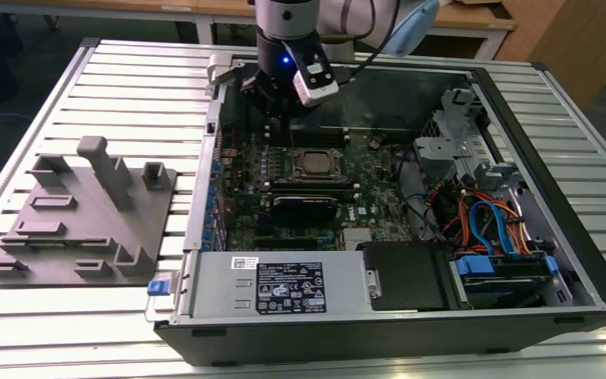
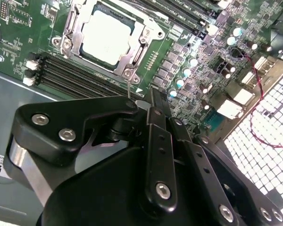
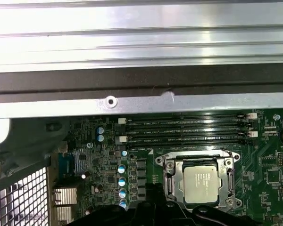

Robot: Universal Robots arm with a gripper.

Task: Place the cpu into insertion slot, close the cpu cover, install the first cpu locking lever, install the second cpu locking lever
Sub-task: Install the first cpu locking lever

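Note:
The cpu (image 2: 107,36) lies in the insertion slot (image 1: 312,164) on the green board, its silver-grey top showing. The cpu cover (image 2: 132,59) lies flat over it as a silvery frame, as the first wrist view also shows for the cpu (image 3: 203,181) and the cpu cover (image 3: 172,165). A thin wire lever (image 2: 128,88) sticks out from the socket's corner toward my gripper (image 2: 150,100). The gripper looks shut, its tips right beside the lever's end; I cannot tell if they touch it. In the exterior view the gripper (image 1: 282,120) hangs over the board just beyond the socket.
The open computer case (image 1: 555,316) lies on a slatted table. Long black memory slots (image 3: 188,131) run beside the socket. A power supply (image 1: 282,286), drive cage and cable bundle (image 1: 492,229) fill the near and right parts. A grey fixture (image 1: 82,213) stands at the exterior view's left.

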